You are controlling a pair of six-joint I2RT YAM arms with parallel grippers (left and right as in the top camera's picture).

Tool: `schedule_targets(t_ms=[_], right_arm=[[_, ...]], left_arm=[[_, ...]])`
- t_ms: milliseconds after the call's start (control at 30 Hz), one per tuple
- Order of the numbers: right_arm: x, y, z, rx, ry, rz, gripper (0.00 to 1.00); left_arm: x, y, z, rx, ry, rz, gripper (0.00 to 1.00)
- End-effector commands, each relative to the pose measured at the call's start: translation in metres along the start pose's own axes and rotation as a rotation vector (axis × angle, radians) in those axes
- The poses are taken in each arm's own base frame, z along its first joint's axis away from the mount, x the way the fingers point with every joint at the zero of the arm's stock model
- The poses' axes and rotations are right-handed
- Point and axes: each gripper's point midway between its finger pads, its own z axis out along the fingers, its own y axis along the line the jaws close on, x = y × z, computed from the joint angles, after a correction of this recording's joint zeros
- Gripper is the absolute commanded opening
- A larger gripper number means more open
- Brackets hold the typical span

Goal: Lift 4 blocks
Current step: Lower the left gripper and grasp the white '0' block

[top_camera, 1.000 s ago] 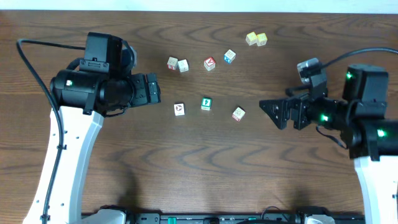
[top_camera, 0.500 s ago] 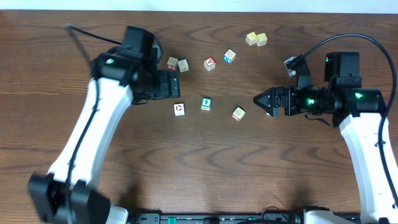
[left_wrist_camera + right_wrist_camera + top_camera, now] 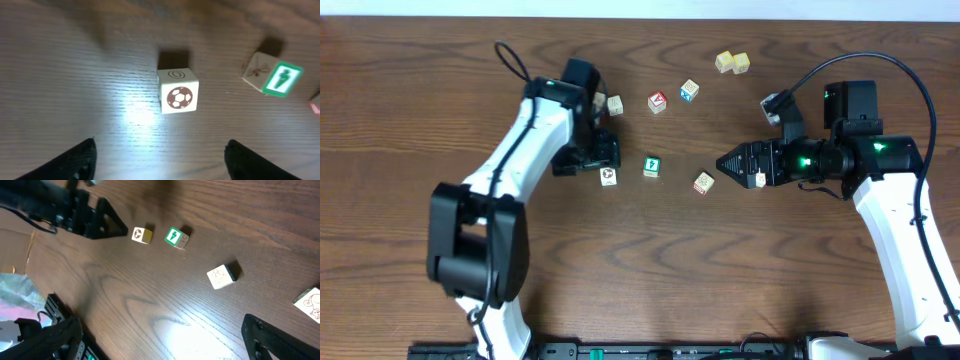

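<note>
Left hand (image 3: 160, 142), spread wide and empty, has the soccer-ball block (image 3: 178, 91) on the desk (image 3: 75, 75) just ahead, squarely in line with its gap, seemingly lined up for a grab. Right hand (image 3: 725, 163), equally spread and empty, points at another pale block (image 3: 703, 182) just ahead of it.

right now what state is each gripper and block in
left gripper: open, empty, short of the soccer block
right gripper: open, empty
soccer block: flat on the table, ungripped
green-letter block: on the table, untouched
pale block by the right gripper: on the table, untouched
red-faced block: on the table, untouched
blue-faced block: on the table, untouched
</note>
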Motion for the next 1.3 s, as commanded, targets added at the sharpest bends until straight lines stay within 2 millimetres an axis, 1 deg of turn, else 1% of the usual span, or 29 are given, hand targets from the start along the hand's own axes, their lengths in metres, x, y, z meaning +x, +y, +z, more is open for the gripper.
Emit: schedule_targets(t_ms=[0, 133, 200, 300, 400, 500, 567, 633, 767, 800, 900, 1100, 1267], right_arm=[[-0.005, 0.003, -0.001, 0.000, -0.009, -0.005, 0.99], [-0.005, 0.003, -0.001, 0.000, -0.008, -0.005, 0.99], [-0.005, 0.003, -0.001, 0.000, -0.008, -0.004, 0.99], [-0.005, 0.003, -0.001, 0.000, -0.008, -0.005, 0.99], [-0.005, 0.003, -0.001, 0.000, -0.008, -0.005, 0.99], [-0.005, 0.003, -0.001, 0.000, -0.008, -0.005, 0.99], [-0.005, 0.003, -0.001, 0.000, -0.008, -0.005, 0.99], [-0.005, 0.003, -0.001, 0.000, -0.008, -0.004, 0.99], [-0.004, 0.003, -0.001, -0.001, -0.005, -0.003, 0.99], [-0.004, 0.003, -0.001, -0.002, -0.004, -0.003, 0.99], [-0.004, 0.003, -0.001, -0.002, -0.004, -0.003, 0.99], [-0.003, 0.003, -0.001, -0.001, -0.001, -0.001, 0.99], [-0.003, 0.003, -0.001, -0.002, 0.000, 0.000, 0.99]], left_arm=[[0.007, -0.006, 0.024, -0.017, 0.054, 0.019, 0.80], [0.005, -0.007, 0.040, -0.034, 0.063, 0.030, 0.80], [0.001, -0.006, 0.044, -0.039, 0.056, 0.031, 0.80], [-0.004, -0.007, 0.050, -0.036, 0.044, 0.033, 0.76], [-0.004, -0.008, 0.054, -0.039, 0.049, 0.037, 0.75], [-0.004, -0.008, 0.056, -0.041, 0.048, 0.038, 0.70], [-0.007, -0.004, 0.056, -0.063, 0.034, 0.039, 0.66], [-0.008, -0.001, 0.056, -0.085, 0.025, 0.042, 0.65], [-0.008, -0.002, 0.057, -0.086, 0.025, 0.041, 0.54], [-0.007, -0.003, 0.057, -0.086, 0.025, 0.043, 0.52], [-0.003, -0.004, 0.061, -0.089, 0.032, 0.052, 0.52], [0.005, -0.007, 0.076, -0.087, 0.029, 0.076, 0.52], [0.002, -0.003, 0.076, -0.114, 0.014, 0.072, 0.52]])
